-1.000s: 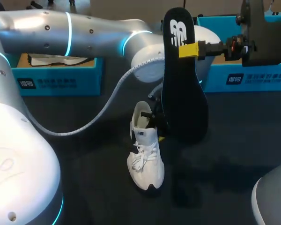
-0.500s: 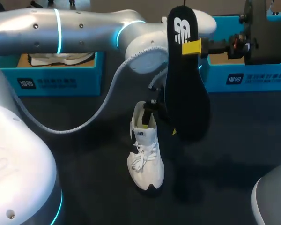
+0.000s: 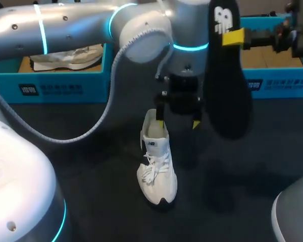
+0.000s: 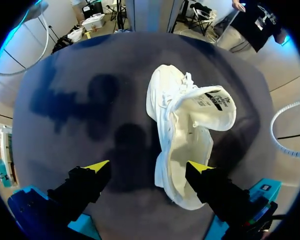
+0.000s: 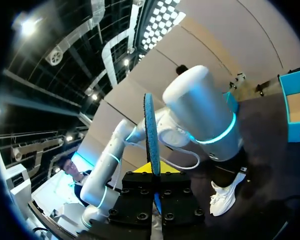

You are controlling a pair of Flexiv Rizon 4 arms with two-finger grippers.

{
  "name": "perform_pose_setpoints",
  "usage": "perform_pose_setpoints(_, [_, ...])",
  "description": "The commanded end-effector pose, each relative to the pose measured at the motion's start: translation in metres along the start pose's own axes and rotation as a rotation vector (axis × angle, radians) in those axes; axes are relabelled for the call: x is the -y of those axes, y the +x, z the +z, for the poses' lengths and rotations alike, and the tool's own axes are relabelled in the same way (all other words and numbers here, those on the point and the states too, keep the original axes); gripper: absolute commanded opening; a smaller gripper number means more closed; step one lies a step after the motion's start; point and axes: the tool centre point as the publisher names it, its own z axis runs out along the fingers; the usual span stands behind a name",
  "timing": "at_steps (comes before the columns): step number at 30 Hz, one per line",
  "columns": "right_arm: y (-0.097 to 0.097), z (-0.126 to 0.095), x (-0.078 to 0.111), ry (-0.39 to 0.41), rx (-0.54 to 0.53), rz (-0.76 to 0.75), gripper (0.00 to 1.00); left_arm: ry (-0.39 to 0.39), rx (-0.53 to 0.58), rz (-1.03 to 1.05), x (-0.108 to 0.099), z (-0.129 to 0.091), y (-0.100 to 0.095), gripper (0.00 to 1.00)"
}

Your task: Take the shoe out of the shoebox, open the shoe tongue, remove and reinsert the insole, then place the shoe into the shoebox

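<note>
The insole [image 3: 227, 85], clamped upright in the right gripper [image 3: 231, 37], has been carried rightward, clear of the shoe [image 3: 156, 161] lying unmoved on the table [image 3: 91, 166]. The left gripper [image 4: 148, 166], spread wide and empty, has been brought over the heel end. The insole's top is cut off in the head view.

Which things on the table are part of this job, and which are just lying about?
In the job: shoe, insole in the right gripper, left gripper by the shoe, probably the right-hand shoebox.
Lying about: left-hand shoebox, second shoe inside it.
</note>
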Motion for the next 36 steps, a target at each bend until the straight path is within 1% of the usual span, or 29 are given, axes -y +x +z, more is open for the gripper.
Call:
perform_pose_setpoints(1, [0.001,-0.027,0.003,-0.002,0.028,0.018,0.00,0.000,0.083,0.008,0.002,-0.018,0.011,1.00])
perform_pose_setpoints(6, [-0.012,-0.040,0.001,-0.022,0.024,0.095,0.00,0.006,0.174,0.017,0.008,-0.041,0.016,1.00])
perform_pose_setpoints(11, [-0.027,-0.047,-0.002,-0.026,0.011,0.138,0.00,0.027,0.273,0.025,0.011,-0.059,0.027,1.00])
perform_pose_setpoints(17, [-0.044,-0.058,-0.009,-0.021,0.008,0.183,0.00,0.027,0.376,0.035,0.019,-0.076,0.049,1.00])
perform_pose_setpoints(22, [-0.058,-0.064,-0.016,0.008,0.007,0.215,0.00,0.019,0.452,0.029,0.025,-0.089,0.071,1.00])
perform_pose_setpoints(24, [-0.064,-0.065,-0.020,0.023,0.007,0.231,0.00,0.006,0.467,0.027,0.027,-0.092,0.079,1.00])
perform_pose_setpoints(31, [-0.084,-0.067,-0.034,0.051,-0.004,0.278,0.00,0.006,0.467,0.027,0.027,-0.092,0.079,1.00])
perform_pose_setpoints(36, [-0.101,-0.064,-0.047,0.074,-0.005,0.323,0.00,0.006,0.467,0.027,0.027,-0.092,0.079,1.00])
